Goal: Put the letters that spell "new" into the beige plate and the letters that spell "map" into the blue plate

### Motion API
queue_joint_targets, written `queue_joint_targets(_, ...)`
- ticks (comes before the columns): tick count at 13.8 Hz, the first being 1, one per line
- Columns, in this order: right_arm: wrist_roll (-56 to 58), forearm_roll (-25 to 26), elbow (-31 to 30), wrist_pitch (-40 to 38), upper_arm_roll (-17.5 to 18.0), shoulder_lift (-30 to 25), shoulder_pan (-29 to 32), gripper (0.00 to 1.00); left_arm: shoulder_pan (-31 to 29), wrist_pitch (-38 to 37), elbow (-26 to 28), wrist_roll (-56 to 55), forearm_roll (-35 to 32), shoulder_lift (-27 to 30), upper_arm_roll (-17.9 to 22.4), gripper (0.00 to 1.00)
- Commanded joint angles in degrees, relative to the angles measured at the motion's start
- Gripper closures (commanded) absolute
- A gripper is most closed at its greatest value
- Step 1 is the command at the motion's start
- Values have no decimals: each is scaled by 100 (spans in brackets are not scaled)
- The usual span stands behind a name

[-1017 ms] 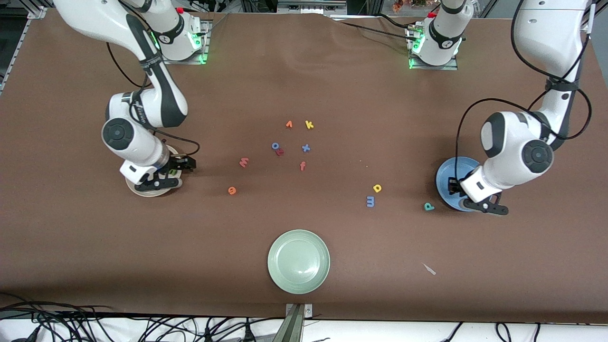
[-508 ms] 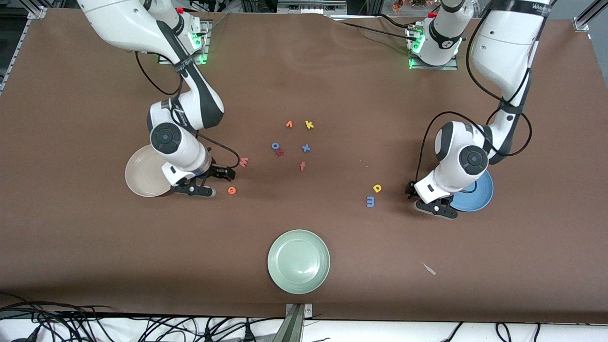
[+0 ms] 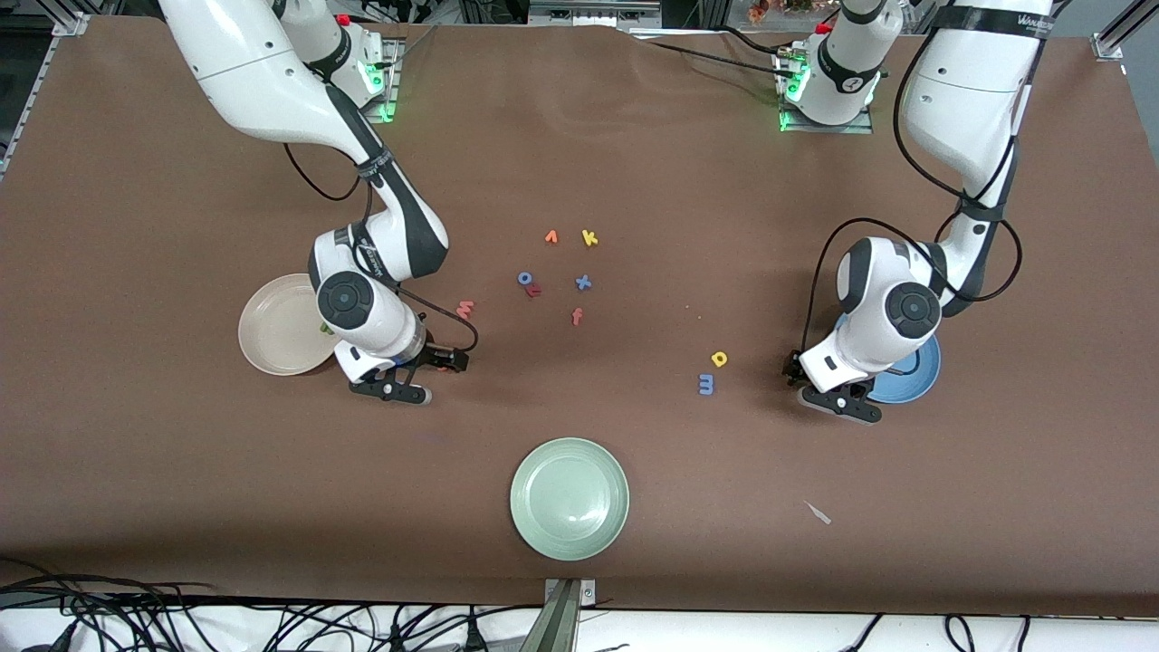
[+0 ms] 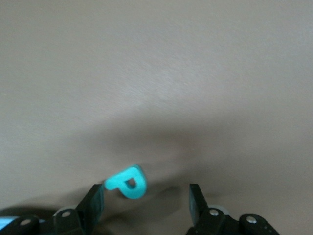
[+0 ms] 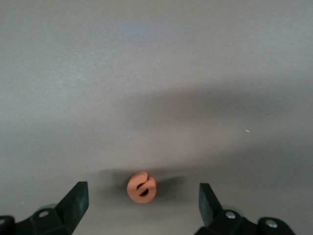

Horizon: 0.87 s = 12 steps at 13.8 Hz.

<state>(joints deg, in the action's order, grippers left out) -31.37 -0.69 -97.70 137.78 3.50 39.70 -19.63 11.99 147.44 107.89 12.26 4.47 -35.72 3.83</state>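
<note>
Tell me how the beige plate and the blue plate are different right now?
The beige plate is cream coloured; the blue plate is mid-blue. The beige plate sits toward the right arm's end of the table, the blue plate toward the left arm's end. Something small and green shows at the beige plate's edge by the arm; nothing shows on the blue plate's visible part. Both are round, similar in size, and partly covered by an arm.

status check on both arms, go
Left tool open over teal p, beside blue plate. Right tool open over orange e, near beige plate. Nothing held. Nothing blocking either letter.
</note>
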Motion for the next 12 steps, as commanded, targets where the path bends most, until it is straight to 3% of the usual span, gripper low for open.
queue_joint_targets(1,-62,-72,190,-6,2,169,-41,1,-21,-14,-102,137,-78,4,100,21)
queue_joint_targets(2,-62,-72,190,-6,10,187,-41,4,-21,21,-102,137,-69,-23,101,21)
queue_joint_targets(6,-1,-81,182,-15,10,187,-41,43,-21,504,-102,137,-60,-312,109,21)
queue_joint_targets(9,-18,-72,182,-6,10,205,-32,49,-12,523,-102,137,-51,-330,109,22)
queue_joint_targets(10,-27,-81,190,3,10,222,-32,50,-21,523,-102,137,-60,-339,109,31)
queue_joint_targets(12,-36,-81,182,12,10,231,-32,52,-12,523,-93,137,-60,-330,109,63)
